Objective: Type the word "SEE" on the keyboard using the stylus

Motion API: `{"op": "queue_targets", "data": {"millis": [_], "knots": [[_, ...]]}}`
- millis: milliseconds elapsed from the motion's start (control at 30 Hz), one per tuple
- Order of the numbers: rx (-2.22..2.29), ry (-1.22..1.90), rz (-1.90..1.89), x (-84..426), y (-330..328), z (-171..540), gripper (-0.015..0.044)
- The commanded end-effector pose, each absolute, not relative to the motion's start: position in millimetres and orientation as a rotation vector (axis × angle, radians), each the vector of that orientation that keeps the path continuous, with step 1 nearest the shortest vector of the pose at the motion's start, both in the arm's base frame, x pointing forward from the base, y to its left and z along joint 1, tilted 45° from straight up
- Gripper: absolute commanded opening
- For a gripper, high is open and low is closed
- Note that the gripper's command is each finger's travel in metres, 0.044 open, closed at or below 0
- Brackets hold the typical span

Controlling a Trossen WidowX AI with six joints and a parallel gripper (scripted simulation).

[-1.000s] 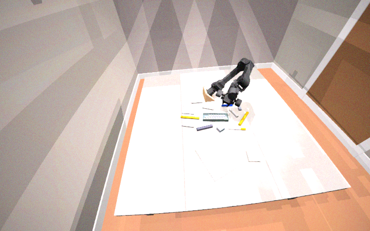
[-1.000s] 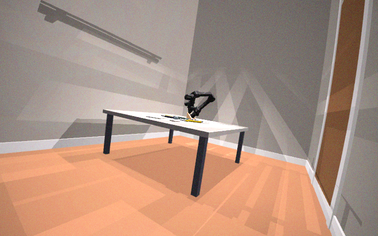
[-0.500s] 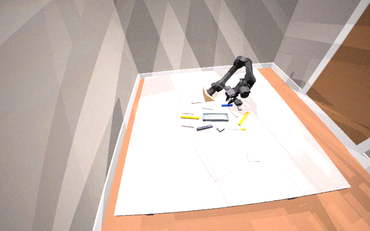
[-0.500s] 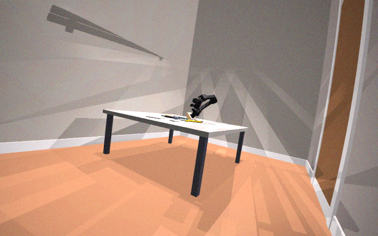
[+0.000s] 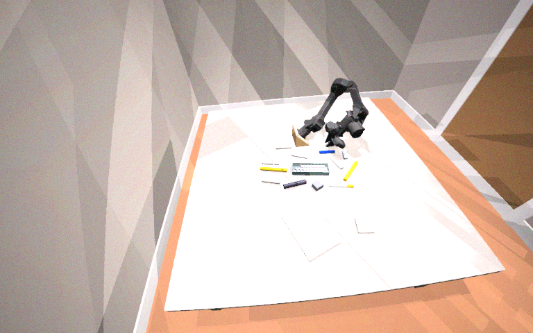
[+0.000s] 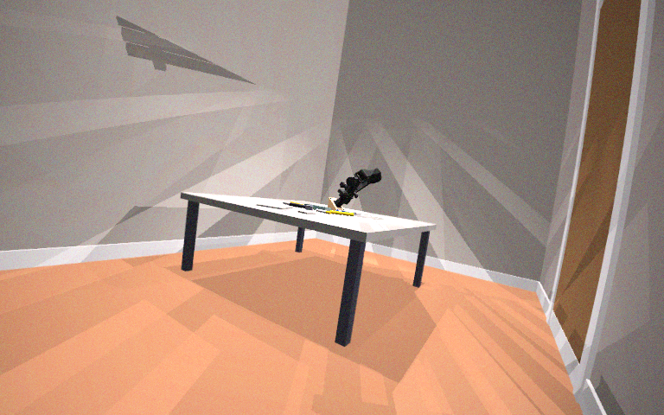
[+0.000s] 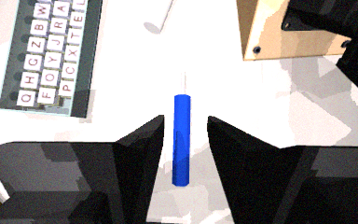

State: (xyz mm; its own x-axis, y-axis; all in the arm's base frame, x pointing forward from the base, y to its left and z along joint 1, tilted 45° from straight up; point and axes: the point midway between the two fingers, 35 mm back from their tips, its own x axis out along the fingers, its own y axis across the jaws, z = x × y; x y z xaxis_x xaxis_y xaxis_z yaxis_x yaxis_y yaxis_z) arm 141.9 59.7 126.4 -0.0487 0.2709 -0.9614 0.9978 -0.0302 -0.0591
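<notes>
The stylus, a blue barrel with a thin pale tip (image 5: 327, 152) (image 7: 181, 149), lies on the desk. In the wrist view it points up the picture, between the fingers. My gripper (image 5: 334, 144) (image 7: 185, 121) is open above it, with a gap visible on both sides of the barrel, and holds nothing. The keyboard (image 5: 310, 168) (image 7: 50, 57), dark green-grey with white letter keys, lies at the upper left of the wrist view, partly cut off. Its E key (image 7: 77, 19) shows there; the S key is out of that view.
A wooden block (image 5: 299, 138) (image 7: 268, 39) stands by the arm's base. A white rod (image 5: 298, 156) (image 7: 163, 16) lies between it and the keyboard. Yellow markers (image 5: 273, 169) (image 5: 350, 171), a dark marker (image 5: 294, 184) and a grey block (image 5: 317, 185) lie around the keyboard.
</notes>
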Motion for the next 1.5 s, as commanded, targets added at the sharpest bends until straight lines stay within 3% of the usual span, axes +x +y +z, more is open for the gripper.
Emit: {"op": "queue_targets", "data": {"millis": [0, 1467], "knots": [[1.415, 1.424, -1.147, 141, 60, 124, 0.015], [1.417, 1.425, -1.145, 141, 88, 95, 0.015]]}}
